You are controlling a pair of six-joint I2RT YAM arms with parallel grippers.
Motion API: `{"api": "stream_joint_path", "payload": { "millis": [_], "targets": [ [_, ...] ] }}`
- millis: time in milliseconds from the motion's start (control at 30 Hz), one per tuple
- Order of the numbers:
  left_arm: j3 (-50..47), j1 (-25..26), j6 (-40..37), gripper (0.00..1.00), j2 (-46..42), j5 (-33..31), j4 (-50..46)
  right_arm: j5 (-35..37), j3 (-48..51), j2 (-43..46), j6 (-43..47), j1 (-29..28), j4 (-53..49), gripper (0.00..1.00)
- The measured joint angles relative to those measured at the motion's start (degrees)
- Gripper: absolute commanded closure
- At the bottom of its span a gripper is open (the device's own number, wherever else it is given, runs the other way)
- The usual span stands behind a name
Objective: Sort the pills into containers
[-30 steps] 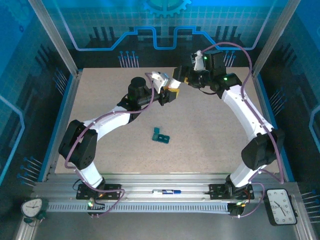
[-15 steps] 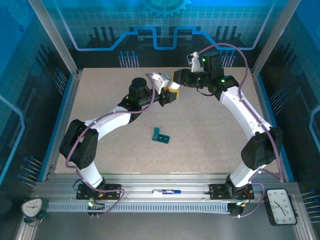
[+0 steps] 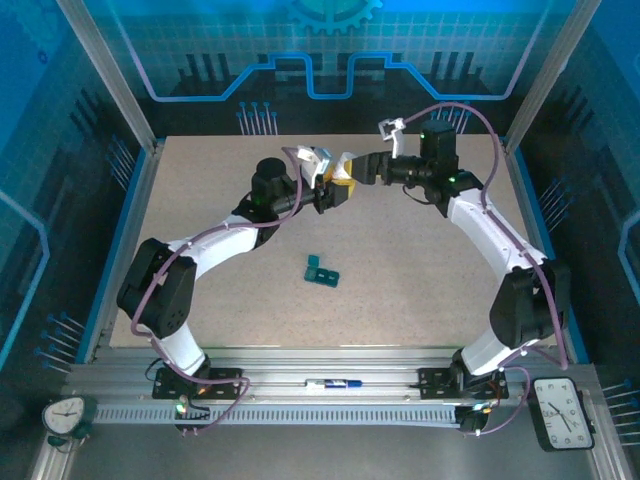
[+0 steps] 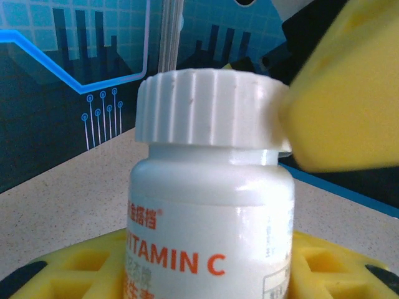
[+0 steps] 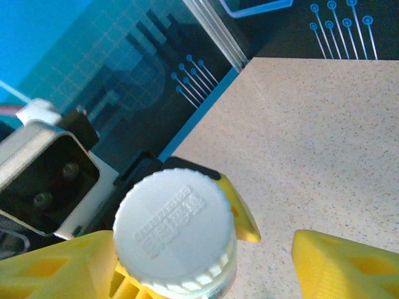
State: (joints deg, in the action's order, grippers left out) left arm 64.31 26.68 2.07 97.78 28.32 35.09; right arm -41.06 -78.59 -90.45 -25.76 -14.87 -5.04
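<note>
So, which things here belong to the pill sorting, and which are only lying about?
For the job:
- teal pill box, on the table
- white Vitamin C bottle, held in the left tool
- its white cap, with the open right tool around it

Lying about:
- marker pen on the front rail
- left clock and right clock at the near corners

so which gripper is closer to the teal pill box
Left. The left gripper, holding the vitamin bottle, is beyond the pill box; the right gripper sits farther back, open around the cap.

"VITAMIN C" on white bottle (image 4: 212,205)
</note>
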Motion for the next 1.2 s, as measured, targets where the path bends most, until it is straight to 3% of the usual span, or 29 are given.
{"api": "stream_joint_path", "payload": {
  "millis": [233,633,967,1200],
  "targets": [
    [0.0,0.0,-0.3,1.0,0.0,0.0,-0.5,1.1,0.2,3.1,-6.5,1.1,2.1,0.2],
    [0.0,0.6,-2.6,1.0,0.0,-0.9,-4.3,16.5,-9.8,2.0,-12.8,0.0,-12.7,0.21],
    [0.1,1.3,-3.8,1.0,0.0,-1.1,-5.5,19.3,-11.2,-1.7,-12.6,-3.2,-17.7,0.22],
    [0.1,1.4,-4.2,1.0,0.0,-1.1,-6.4,19.7,-11.2,-2.2,-11.9,-4.7,-19.0,0.28]
  ]
}}
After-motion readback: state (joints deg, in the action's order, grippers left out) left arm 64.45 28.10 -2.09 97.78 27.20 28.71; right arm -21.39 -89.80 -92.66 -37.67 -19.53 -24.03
